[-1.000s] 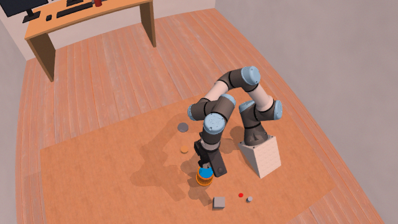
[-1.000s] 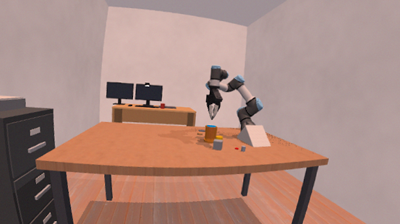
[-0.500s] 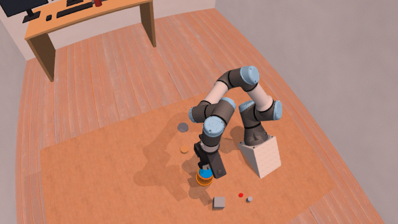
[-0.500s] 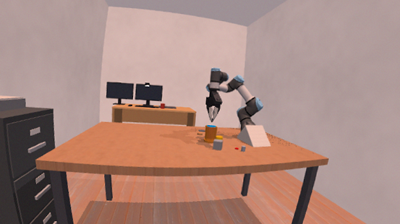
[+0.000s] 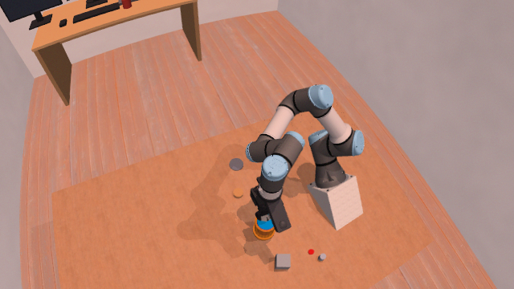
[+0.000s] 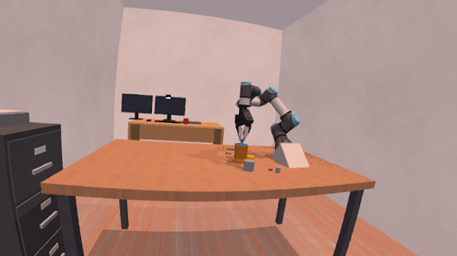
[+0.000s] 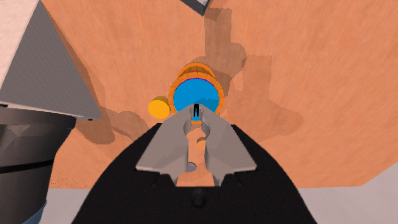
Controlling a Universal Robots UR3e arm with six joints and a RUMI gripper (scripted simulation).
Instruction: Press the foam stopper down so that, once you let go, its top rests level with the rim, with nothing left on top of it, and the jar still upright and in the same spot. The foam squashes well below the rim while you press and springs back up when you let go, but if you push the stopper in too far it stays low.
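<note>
An orange jar (image 5: 263,232) stands upright on the table, with a blue foam stopper (image 7: 197,96) in its mouth. The stopper's top shows a little above the rim in the side view (image 6: 241,145). My gripper (image 6: 242,139) is shut and empty, pointing straight down, with its tips just above the stopper's middle. In the wrist view the shut fingertips overlap the near edge of the blue disc. In the overhead view the gripper (image 5: 266,218) hides part of the jar's top.
A small yellow-orange cylinder (image 7: 159,107) stands close beside the jar. A grey cube (image 5: 283,261), a red dot (image 5: 311,251) and a small grey peg (image 5: 321,257) lie in front. A grey disc (image 5: 236,164) and an orange disc (image 5: 238,193) lie behind. The arm's white base (image 5: 337,201) is to the right.
</note>
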